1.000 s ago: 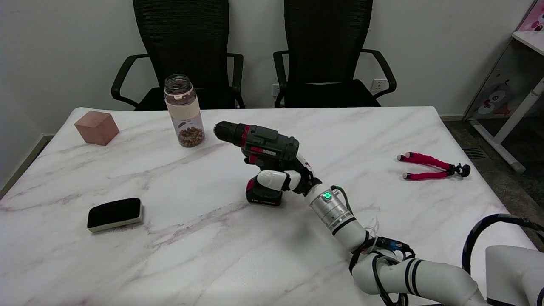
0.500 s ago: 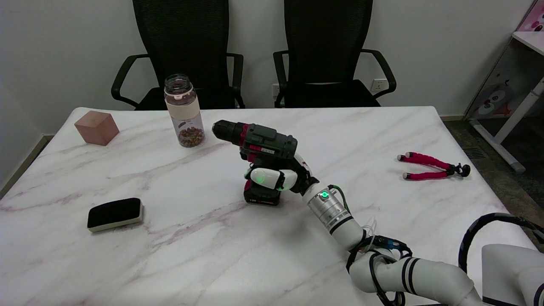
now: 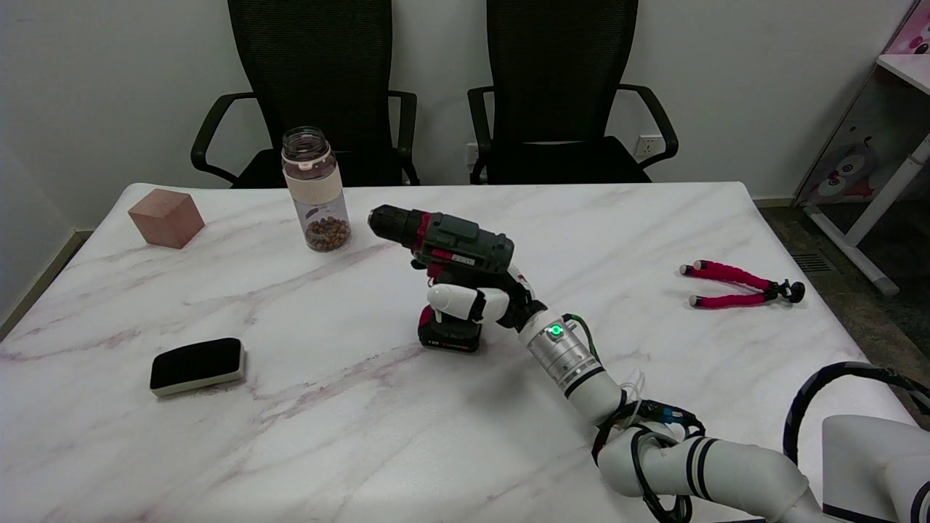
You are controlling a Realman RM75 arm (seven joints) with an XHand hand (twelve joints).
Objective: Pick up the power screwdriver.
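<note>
Item: power screwdriver (image 3: 442, 245), held at the grip by the right hand (image 3: 476, 303).

We record white fingers (image 3: 452, 299) wrapped together round the handle, clamped on it between the dark green motor body above and the black-and-red battery base below. The tool stands upright near the middle of the marble table (image 3: 305, 407), chuck pointing to the picture's left; we cannot tell whether the base touches the tabletop. Behind the hand we note the silver wrist with a green light, then the white right arm (image 3: 697, 468) running off at lower right. Also on the table: a clear jar (image 3: 314, 189) of brown pieces just left of the chuck, a pink cube (image 3: 166, 217) at far left, a black eraser (image 3: 196, 365) at near left, a red-legged tripod (image 3: 737, 285) well apart on the right. Two black chairs (image 3: 559, 87) stand behind.
</note>
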